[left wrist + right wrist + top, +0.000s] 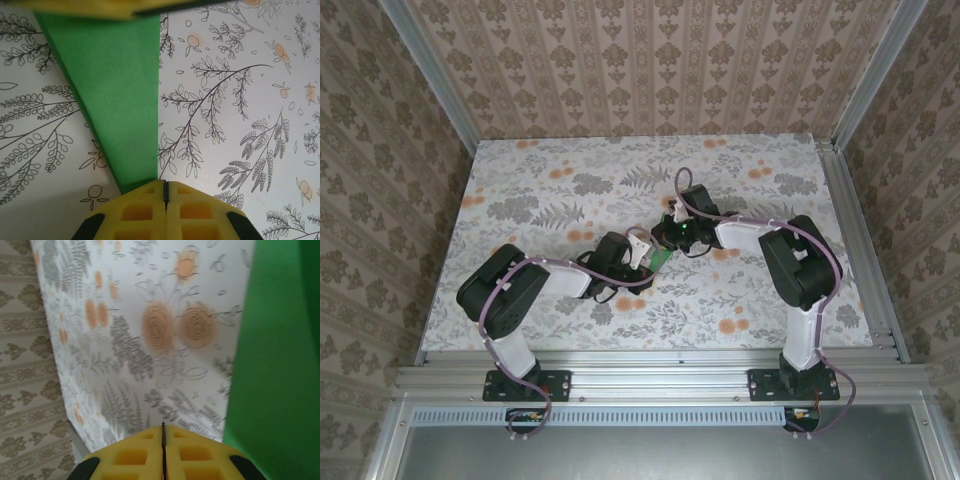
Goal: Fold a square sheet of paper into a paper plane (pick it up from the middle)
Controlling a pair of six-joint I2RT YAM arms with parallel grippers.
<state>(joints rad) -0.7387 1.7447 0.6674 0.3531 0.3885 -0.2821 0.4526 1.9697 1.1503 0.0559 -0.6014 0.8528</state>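
Note:
The green sheet of paper (120, 100) is folded into a long wedge with a straight crease on its right, lying on the floral tabletop (240, 100). Its narrow end runs under the left finger of my left gripper (165, 182), which is shut; I cannot tell if any paper is pinched in the seam. A yellow finger (100, 7) of the other gripper sits at the wedge's wide end. My right gripper (163, 426) is slightly open, with the paper (280, 365) passing beside its right finger. From above, both grippers, left (645, 252) and right (670, 235), meet mid-table over the paper (663, 258).
The floral tabletop (570, 190) stretches open to the left, right and back of the grippers. Patterned walls (650, 60) close in three sides, and an aluminium rail (650, 365) runs along the near edge by the arm bases.

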